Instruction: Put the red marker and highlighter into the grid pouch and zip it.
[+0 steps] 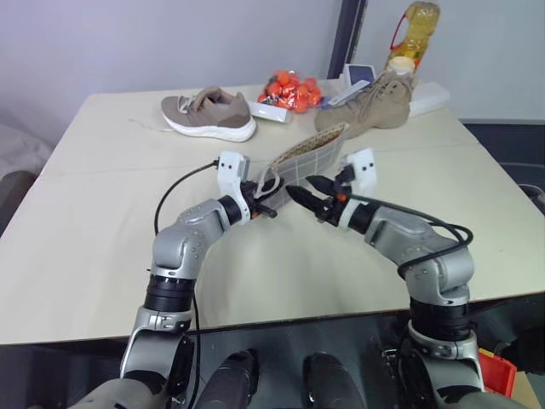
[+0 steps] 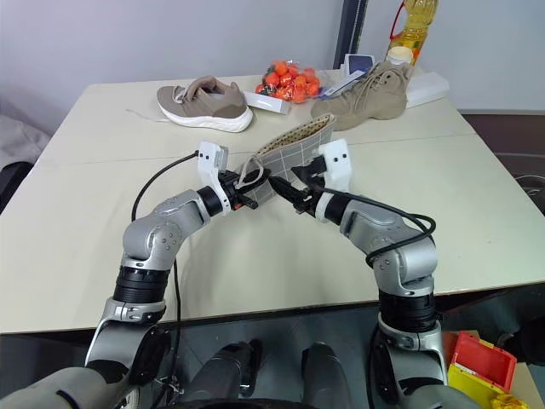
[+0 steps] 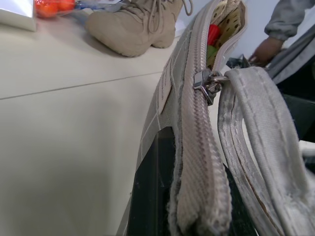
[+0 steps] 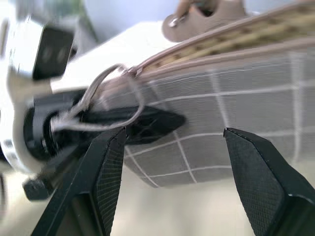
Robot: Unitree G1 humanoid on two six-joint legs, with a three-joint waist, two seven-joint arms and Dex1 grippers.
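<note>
The left fingers [image 1: 271, 207] hold the pouch [image 1: 308, 159] up over the surface [image 1: 102, 204] with the marker [image 3: 213, 33] inside, so the part-open right fingers [image 1: 300, 196], at 3 o'clock, should pinch the zipper pull [image 3: 204, 81] and slide it gently.
</note>
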